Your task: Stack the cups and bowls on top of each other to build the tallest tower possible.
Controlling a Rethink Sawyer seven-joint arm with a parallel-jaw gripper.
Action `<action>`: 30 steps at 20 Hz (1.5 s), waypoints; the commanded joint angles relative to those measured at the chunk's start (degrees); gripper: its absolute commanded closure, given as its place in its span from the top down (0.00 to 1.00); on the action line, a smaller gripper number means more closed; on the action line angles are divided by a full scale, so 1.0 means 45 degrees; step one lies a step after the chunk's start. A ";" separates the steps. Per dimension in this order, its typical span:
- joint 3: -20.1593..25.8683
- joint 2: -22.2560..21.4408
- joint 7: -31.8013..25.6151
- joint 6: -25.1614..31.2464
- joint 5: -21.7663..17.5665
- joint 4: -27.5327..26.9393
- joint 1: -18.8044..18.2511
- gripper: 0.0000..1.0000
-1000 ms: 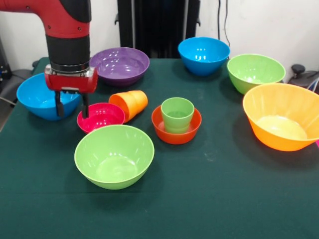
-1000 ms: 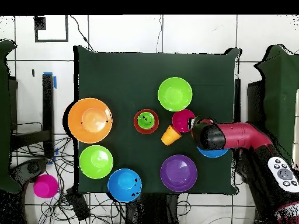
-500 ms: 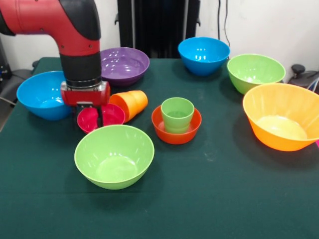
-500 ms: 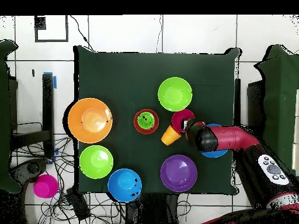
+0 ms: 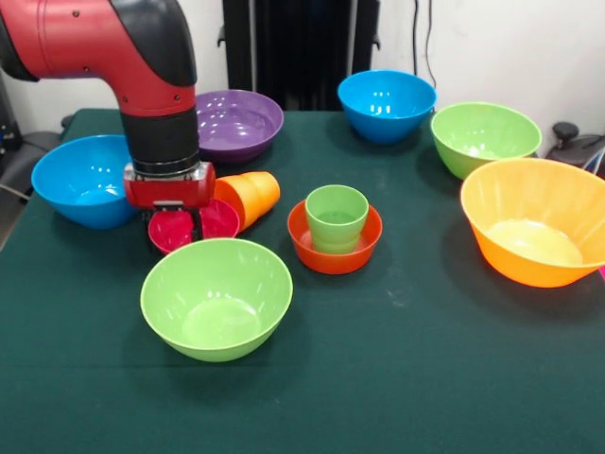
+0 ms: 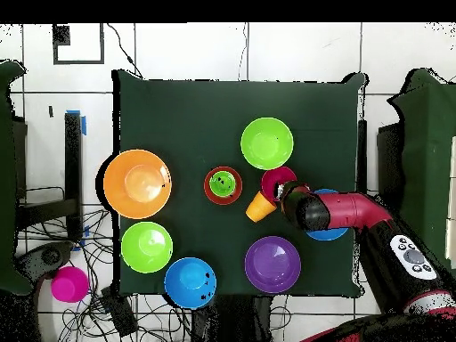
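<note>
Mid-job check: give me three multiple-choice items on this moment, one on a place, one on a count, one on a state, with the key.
1. Where does the light green cup stand?
A. In the orange-red bowl
B. In the purple bowl
C. On the bare table

2. How many blue bowls are on the table?
A. One
B. Two
C. Three

3. How does the orange cup lie?
A. Upright
B. Upside down
C. On its side

Key: 1 A, the cup sits inside the small orange-red bowl. 2 B, one beside the arm, one at the far edge. 3 C, it lies tipped beside the magenta bowl, which is under the pincer.
</note>
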 commanded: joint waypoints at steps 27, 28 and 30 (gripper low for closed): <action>-0.0328 -0.1614 -0.0610 0.0901 0.0046 0.2616 -0.0314 0.00; -0.0294 -0.1629 -0.0637 0.0884 0.0039 0.2584 -0.0325 0.00; -0.0272 -0.1624 -0.0652 0.0757 -0.0030 0.2492 -0.0364 0.00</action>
